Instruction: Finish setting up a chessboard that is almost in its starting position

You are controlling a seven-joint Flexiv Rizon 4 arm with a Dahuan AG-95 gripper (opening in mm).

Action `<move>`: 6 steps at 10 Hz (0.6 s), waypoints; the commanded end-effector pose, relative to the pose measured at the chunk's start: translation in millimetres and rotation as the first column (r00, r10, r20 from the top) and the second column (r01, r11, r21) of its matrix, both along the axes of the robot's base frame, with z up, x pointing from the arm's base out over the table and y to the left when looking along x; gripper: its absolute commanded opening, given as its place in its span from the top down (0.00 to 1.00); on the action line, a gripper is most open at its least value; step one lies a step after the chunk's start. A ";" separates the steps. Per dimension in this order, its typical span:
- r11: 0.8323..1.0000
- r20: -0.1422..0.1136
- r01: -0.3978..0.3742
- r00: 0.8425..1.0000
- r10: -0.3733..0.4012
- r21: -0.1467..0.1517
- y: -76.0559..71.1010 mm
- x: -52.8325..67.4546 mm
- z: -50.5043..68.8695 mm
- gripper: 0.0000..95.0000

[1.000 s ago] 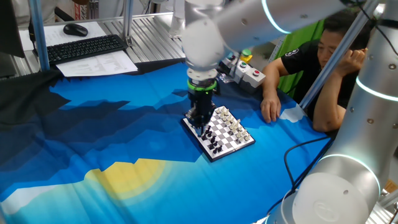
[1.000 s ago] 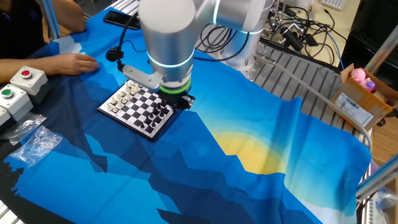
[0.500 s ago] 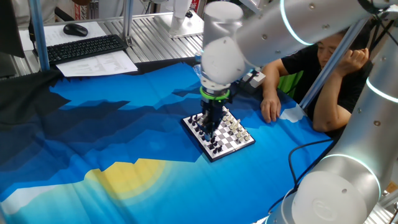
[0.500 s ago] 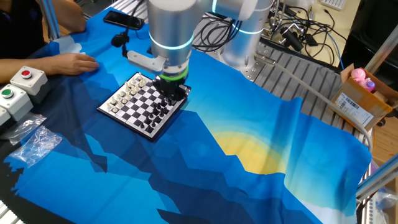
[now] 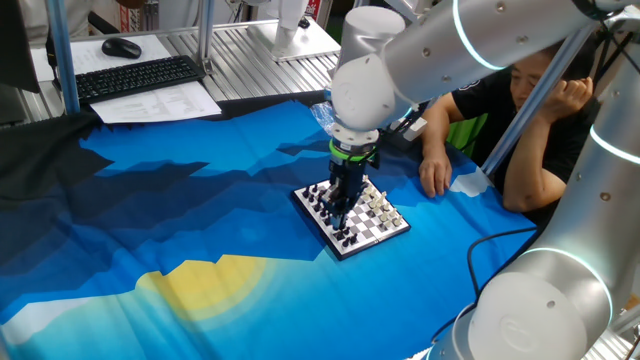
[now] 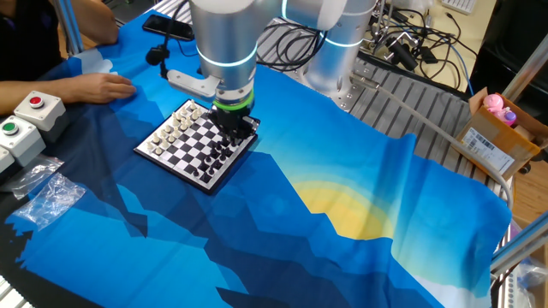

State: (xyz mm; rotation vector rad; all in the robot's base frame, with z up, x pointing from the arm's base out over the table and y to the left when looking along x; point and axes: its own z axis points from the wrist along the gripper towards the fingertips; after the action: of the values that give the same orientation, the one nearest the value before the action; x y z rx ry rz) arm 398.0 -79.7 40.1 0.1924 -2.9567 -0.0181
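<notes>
The chessboard lies on the blue cloth, a small checked board with a dark rim. White pieces stand along its side nearest the person and black pieces along the opposite side. It also shows in the other fixed view. My gripper points straight down over the black-piece side of the board, low among the pieces. In the other fixed view the gripper is over the board's right edge. Its dark fingers blend with the pieces, so I cannot tell whether they are open or hold a piece.
A person's hand rests on the cloth just beyond the board, also seen in the other view. Button boxes and a plastic bag lie to the left. A phone is at the back.
My gripper has shifted from the board's outer edge to over the black-piece rows, toward the person's side, and stays low over the board.
</notes>
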 end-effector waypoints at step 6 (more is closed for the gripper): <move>1.000 0.024 -0.007 1.000 0.007 0.000 4.3 3.4 -1.3 1.00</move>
State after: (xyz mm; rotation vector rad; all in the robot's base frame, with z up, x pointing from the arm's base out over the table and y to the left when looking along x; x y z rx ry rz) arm 400.7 -75.1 39.3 0.2079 -2.9794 -0.0163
